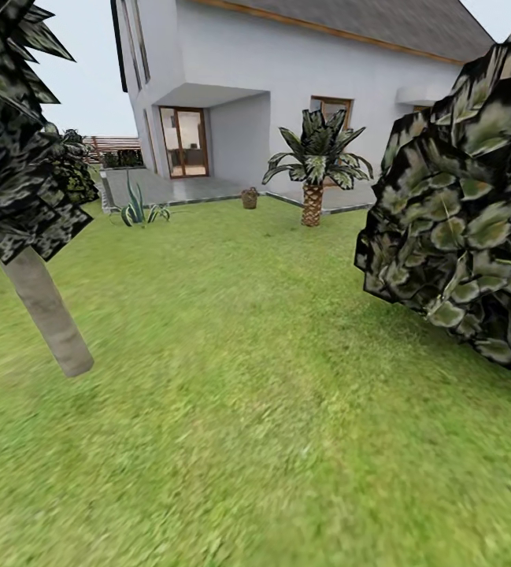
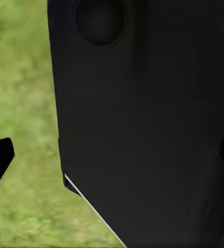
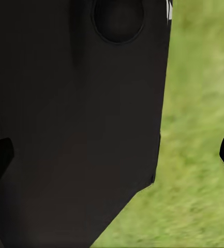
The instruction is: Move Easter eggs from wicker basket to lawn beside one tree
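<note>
Outward from my two grippers, both parted with nothing between the tips, I count one basket, far off.

Each wrist camera gives me two dark fingertips, spread wide: the left gripper [image 2: 112, 160] and right gripper [image 3: 114, 155] hang beside a black body panel [image 2: 153, 129] over blurred grass. From the head camera I see the lawn [image 1: 255, 409] running up to one white house [image 1: 302, 87]. One tree [image 1: 46, 307] with a pale leaning trunk stands close on my left, one big leafy bush [image 1: 468, 213] close on my right. One small palm [image 1: 312, 169] and one spiky plant [image 1: 135, 206] sit near the paving. One wicker basket [image 1: 249, 198] rests at the lawn's far edge between them; I cannot make out any eggs.
</note>
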You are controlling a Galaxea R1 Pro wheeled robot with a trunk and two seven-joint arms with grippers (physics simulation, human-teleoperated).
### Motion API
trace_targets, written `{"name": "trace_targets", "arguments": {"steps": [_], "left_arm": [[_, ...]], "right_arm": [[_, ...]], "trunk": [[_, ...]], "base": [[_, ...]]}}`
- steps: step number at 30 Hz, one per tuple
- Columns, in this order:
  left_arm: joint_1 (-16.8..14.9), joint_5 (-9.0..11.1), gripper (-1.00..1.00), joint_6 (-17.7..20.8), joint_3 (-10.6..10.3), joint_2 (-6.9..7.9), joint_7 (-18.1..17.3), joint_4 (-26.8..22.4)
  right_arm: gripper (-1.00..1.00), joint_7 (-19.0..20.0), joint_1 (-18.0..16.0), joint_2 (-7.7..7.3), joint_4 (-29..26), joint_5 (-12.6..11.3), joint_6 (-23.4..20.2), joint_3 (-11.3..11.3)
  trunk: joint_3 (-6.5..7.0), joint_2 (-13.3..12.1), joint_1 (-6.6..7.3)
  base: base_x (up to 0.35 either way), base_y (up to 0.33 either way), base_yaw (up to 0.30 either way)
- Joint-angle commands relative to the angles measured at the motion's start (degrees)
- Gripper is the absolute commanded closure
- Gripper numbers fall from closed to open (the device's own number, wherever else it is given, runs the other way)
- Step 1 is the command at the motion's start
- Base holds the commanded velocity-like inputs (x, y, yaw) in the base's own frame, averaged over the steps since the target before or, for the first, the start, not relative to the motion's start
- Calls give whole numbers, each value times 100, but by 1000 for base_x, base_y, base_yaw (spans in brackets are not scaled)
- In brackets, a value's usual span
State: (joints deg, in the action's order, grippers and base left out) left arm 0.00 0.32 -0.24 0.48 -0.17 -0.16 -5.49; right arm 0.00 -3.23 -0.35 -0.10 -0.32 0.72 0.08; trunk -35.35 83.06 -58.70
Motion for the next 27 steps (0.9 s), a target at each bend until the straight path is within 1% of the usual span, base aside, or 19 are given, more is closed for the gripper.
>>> {"name": "trace_targets", "arguments": {"steps": [1, 7, 15, 27], "left_arm": [[0, 5, -100, -2, 5, -1, -2, -4], [0, 3, -100, -3, 5, -1, -2, -4], [0, 5, -100, -5, 5, -1, -2, -4], [0, 5, -100, -3, 5, -1, -2, -4]], "right_arm": [[-100, 0, -2, -1, 1, -3, 8, 1], [-100, 0, -2, -2, 1, -3, 8, 1], [-100, 1, -2, -9, 1, -3, 8, 1], [-100, 2, -2, -1, 1, -1, 8, 1]], "trunk": [[-4, 2, -3], [-4, 2, -3], [-4, 2, -3], [-4, 2, -3]], "base": [[323, 73, 0], [323, 73, -30], [323, 73, -214], [323, 73, -12]]}}
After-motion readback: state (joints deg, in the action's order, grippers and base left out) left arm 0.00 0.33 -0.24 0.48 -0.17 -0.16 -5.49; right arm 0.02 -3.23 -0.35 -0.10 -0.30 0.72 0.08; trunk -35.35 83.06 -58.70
